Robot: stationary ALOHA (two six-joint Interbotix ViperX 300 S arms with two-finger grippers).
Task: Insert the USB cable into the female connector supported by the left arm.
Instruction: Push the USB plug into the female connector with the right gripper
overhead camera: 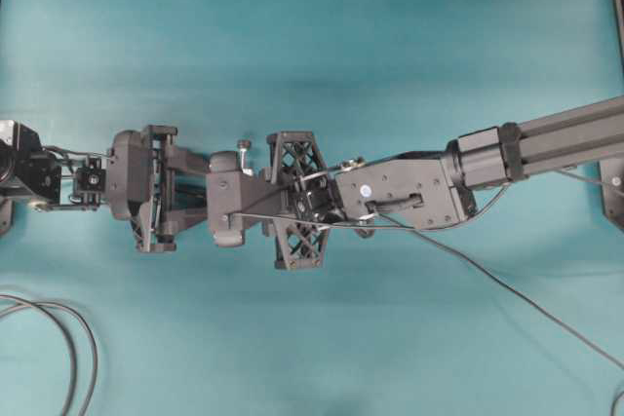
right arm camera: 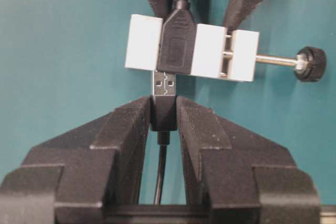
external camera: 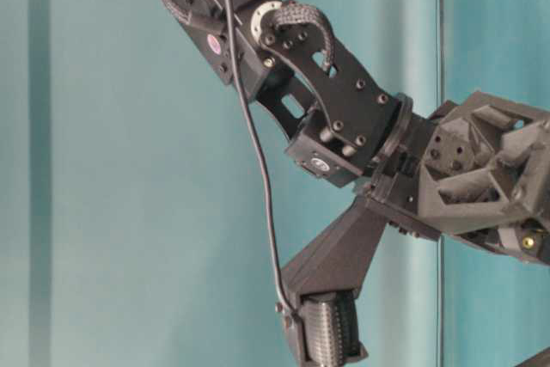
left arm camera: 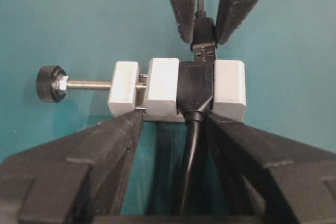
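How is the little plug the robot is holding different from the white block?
The plug is small and dark with a shiny silver metal tip; the white block is bigger and boxy, with a long screw knob sticking out sideways. The plug is pinched in the right claw; the block sits between the left claw's widely spread fingers. The plug's silver tip still shows at the block's black socket. Both have a dark cable.
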